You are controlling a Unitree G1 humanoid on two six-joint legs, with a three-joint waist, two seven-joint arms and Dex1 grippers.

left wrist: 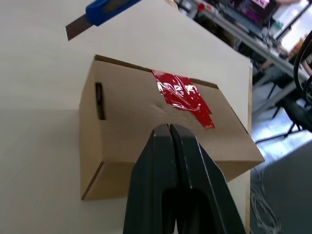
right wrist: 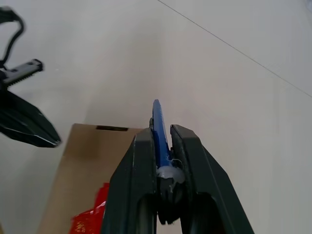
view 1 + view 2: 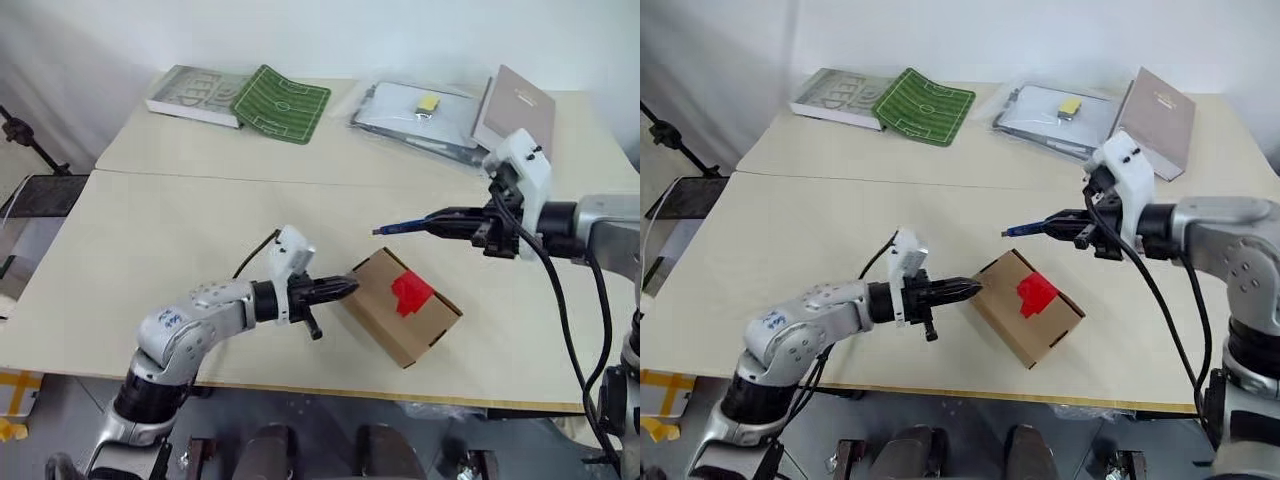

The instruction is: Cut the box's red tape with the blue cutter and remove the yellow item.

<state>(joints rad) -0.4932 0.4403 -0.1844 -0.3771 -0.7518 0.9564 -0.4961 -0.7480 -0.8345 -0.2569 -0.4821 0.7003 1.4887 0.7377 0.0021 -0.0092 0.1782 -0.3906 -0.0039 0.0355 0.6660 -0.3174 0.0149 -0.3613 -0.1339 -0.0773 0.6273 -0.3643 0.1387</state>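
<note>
- The cardboard box (image 3: 405, 307) lies closed near the front edge of the pale tabletop (image 3: 180, 240), turned at a slant, one corner toward the robot. Its flaps are shut, so the inside is hidden.
- The red tape (image 3: 410, 292) crosses the seam on the box's top face; in the left wrist view its surface is wrinkled and shiny, and its far end runs up to the box's top edge.
- The left pincer (image 3: 347, 287) has its two black fingers pressed together, holding nothing. Its tips sit at the box's near-left side; whether they touch the cardboard cannot be told.
- The right pincer (image 3: 432, 224) is clamped on the blue cutter (image 3: 397, 228), held in the air beyond the box's far corner, well clear of the tape. The cutter points toward the robot's left, dark tip foremost; its rear end is buried between the fingers.
- At the far edge lie a grey book (image 3: 195, 93), a green pitch-patterned mat (image 3: 282, 103), a clear plastic sleeve (image 3: 415, 115) with a small yellow piece (image 3: 428, 102) on it, and a brown hardcover book (image 3: 515, 108), partly covered by the right wrist.
- Open tabletop spreads left of and behind the box; in front of it, little room is left before the edge.
</note>
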